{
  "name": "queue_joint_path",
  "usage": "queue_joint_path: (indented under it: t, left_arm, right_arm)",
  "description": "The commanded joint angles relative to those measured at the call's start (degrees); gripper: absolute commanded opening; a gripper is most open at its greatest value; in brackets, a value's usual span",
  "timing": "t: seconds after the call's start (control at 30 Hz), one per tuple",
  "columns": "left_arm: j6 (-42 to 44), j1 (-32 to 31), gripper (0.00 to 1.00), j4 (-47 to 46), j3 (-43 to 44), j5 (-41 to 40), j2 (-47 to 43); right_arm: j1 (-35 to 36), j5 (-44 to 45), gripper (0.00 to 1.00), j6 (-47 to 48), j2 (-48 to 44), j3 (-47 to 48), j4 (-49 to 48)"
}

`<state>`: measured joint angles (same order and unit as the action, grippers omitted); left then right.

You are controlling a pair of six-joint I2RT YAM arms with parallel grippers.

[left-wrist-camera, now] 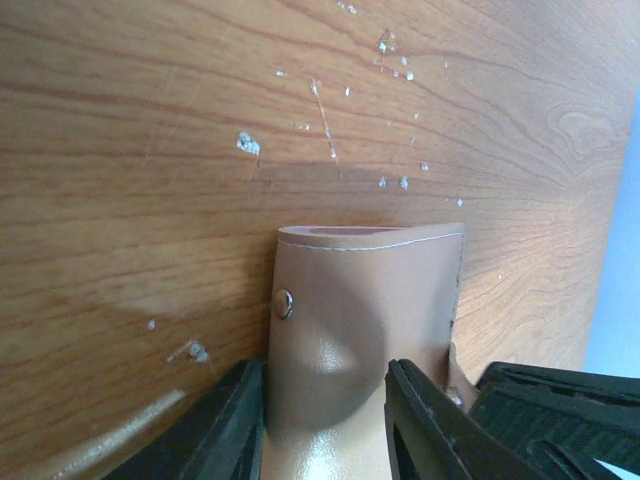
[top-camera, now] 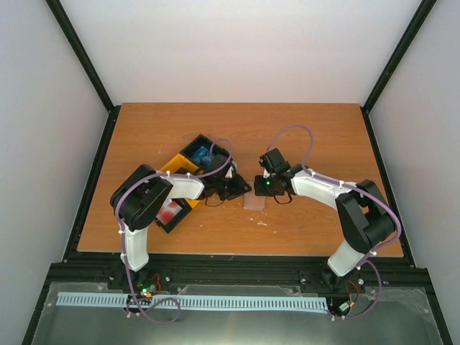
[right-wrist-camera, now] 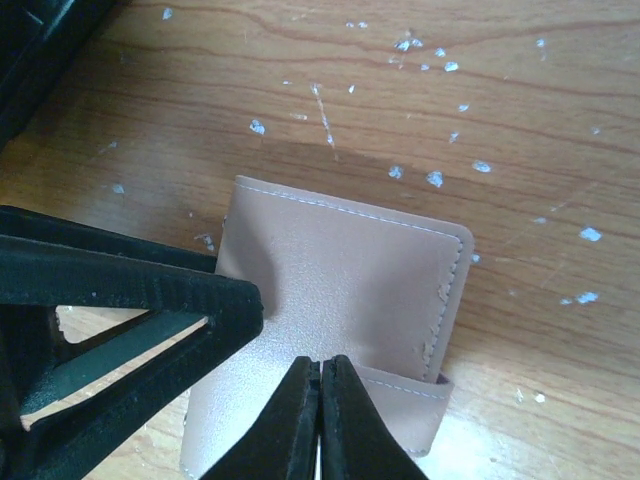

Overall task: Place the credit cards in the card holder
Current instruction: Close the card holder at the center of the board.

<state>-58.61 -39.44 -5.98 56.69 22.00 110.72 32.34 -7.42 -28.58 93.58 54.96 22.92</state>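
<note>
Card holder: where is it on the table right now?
In the top view the card holder lies mid-table between the left gripper and right gripper, right of the bins.

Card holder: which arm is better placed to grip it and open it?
Left, probably: the left gripper has its jaws apart around the card holder. The right gripper is shut, tips on its top face.

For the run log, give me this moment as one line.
pinkish-tan leather-like card holder: folded on wooden table | left gripper: astride it, grip unclear | right gripper: shut, tips on it
</note>
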Motion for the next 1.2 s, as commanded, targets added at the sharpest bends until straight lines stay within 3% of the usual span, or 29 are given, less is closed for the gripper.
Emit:
queue_joint_path:
  t: [0.0, 1.17]
  left_arm:
    - [0.05, -1.14, 0.34, 10.74, -3.6, -3.42, 3.13]
    - [-0.08, -1.56, 0.32, 10.24, -3.35, -3.15, 4.85]
  right_arm:
    - [-0.35, -1.31, 0.03, -0.6, 1.94, -0.73, -2.31]
    - [-0.35, -1.39, 0.03, -2.87, 0.02, -3.54, -5.87]
